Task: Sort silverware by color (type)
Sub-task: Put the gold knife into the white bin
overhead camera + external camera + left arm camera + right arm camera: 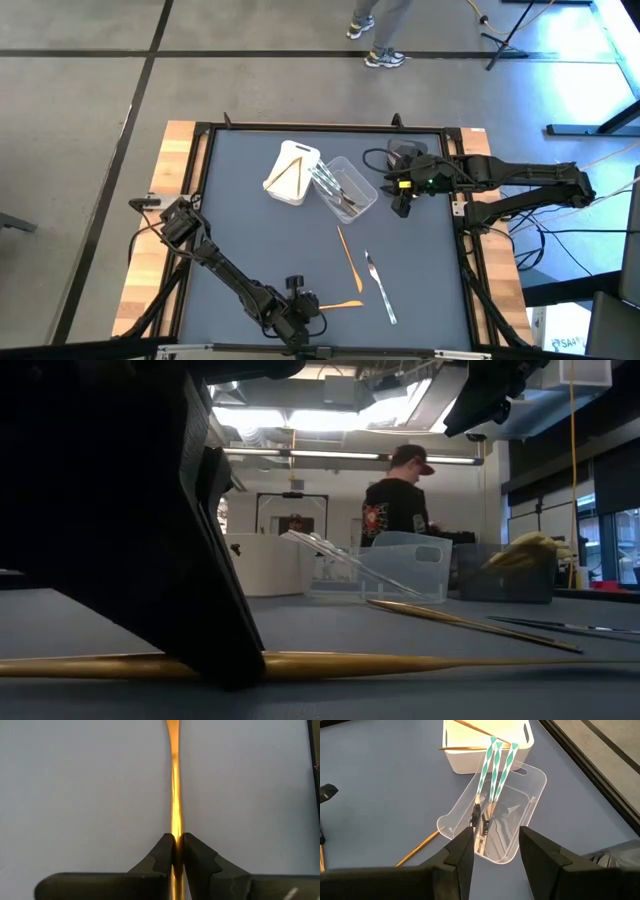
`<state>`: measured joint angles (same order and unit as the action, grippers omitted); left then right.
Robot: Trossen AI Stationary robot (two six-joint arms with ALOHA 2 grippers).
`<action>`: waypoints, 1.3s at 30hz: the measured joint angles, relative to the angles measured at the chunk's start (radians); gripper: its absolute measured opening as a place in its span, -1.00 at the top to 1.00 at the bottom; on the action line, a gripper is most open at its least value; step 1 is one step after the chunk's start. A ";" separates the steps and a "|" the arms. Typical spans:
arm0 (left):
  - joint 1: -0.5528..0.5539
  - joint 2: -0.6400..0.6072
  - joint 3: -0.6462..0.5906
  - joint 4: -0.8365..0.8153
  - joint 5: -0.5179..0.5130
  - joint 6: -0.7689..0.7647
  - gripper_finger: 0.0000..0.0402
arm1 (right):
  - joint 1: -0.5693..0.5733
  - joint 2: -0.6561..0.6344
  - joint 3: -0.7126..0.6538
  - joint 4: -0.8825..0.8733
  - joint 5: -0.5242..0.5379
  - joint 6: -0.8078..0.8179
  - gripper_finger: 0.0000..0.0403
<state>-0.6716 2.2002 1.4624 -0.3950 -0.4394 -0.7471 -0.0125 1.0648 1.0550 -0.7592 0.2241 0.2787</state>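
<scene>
My left gripper (303, 306) is at the table's near edge, shut on a tan-orange utensil (345, 303) that runs toward the table's right. A second orange utensil (348, 258) and a silver fork (378, 287) lie flat on the mat nearby. My right gripper (496, 845) hovers open above the clear tub (492, 820), which holds silver utensils with striped handles. The white tub (292, 172) beside it holds tan pieces. A dark grey tub (405, 155) sits under the right arm. My left gripper pinches the orange utensil's slim shaft (176, 827) between its two fingers (162, 851), coming from above and pointing down. The utensil runs out on both sides of the fingers (235, 660). It lies level and low at the table surface (400, 663).
The three tubs stand together at the far middle of the dark mat (250, 240). Bare mat lies on the left half. A black frame edges the table, with wooden strips outside it. A person stands beyond the far edge (395, 500).
</scene>
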 joint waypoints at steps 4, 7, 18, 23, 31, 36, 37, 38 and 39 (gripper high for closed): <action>0.000 -0.001 -0.001 0.000 0.000 0.000 0.87 | 0.000 0.000 0.000 0.000 0.000 0.000 0.29; 0.000 -0.001 -0.001 0.000 0.001 0.000 0.87 | 0.000 0.000 0.000 0.001 0.000 0.000 0.29; 0.002 -0.029 -0.005 -0.015 0.000 0.000 0.88 | 0.000 0.000 0.000 0.002 0.000 0.000 0.29; 0.005 -0.069 -0.007 -0.036 -0.013 0.047 0.88 | 0.000 0.000 0.000 0.003 0.000 0.000 0.29; 0.018 -0.088 -0.006 -0.072 -0.015 0.051 0.88 | 0.000 0.000 0.000 0.002 0.000 0.000 0.29; 0.028 -0.089 -0.006 -0.074 -0.015 0.051 0.88 | 0.000 0.000 0.000 0.002 0.000 0.000 0.29; 0.031 -0.089 -0.005 -0.074 -0.016 0.051 0.88 | 0.000 0.000 0.000 0.002 0.000 0.000 0.29; 0.033 -0.090 -0.005 -0.074 -0.016 0.051 0.88 | 0.000 0.000 0.000 0.001 0.000 0.000 0.29; 0.035 -0.090 -0.005 -0.074 -0.017 0.051 0.88 | 0.000 0.000 0.000 0.001 0.000 0.000 0.29</action>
<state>-0.6363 2.1105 1.4578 -0.4686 -0.4563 -0.6965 -0.0126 1.0649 1.0550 -0.7578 0.2237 0.2787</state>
